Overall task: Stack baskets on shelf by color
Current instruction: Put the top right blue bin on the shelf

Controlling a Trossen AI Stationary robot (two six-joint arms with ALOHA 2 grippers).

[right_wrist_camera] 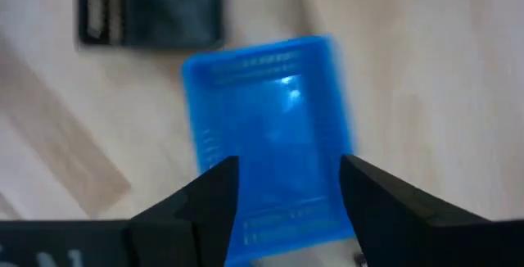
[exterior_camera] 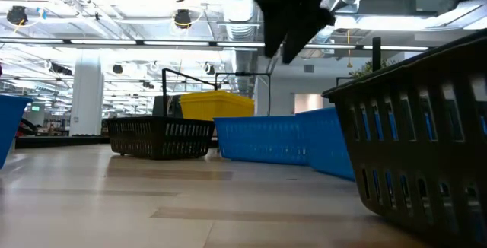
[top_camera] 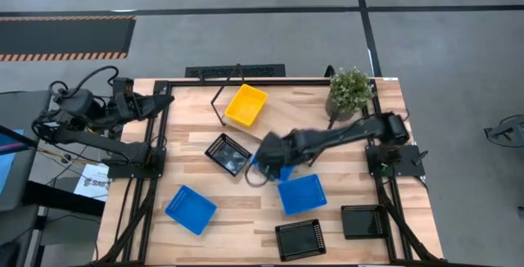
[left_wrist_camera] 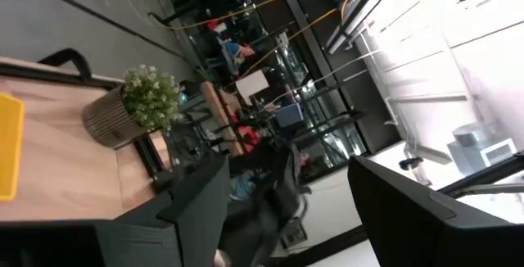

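Note:
My right gripper (top_camera: 260, 162) hangs open in the air over the table's middle, its fingers on either side above a blue basket (right_wrist_camera: 270, 136) that lies flat on the table; it touches nothing. A black basket (top_camera: 228, 152) lies just left of it, and a second blue basket (top_camera: 301, 193) lies nearer the front. A yellow basket (top_camera: 246, 106) sits at the far middle among the shelf's thin black rods (top_camera: 219, 103); I cannot tell what it rests on. My left gripper (top_camera: 164, 99) waits open at the far left.
A third blue basket (top_camera: 190, 210) lies front left. Two black baskets (top_camera: 299, 238) (top_camera: 362, 220) lie at the front right. A potted plant (top_camera: 350, 91) stands at the far right corner. Bare wood shows between the left blue basket and the black one.

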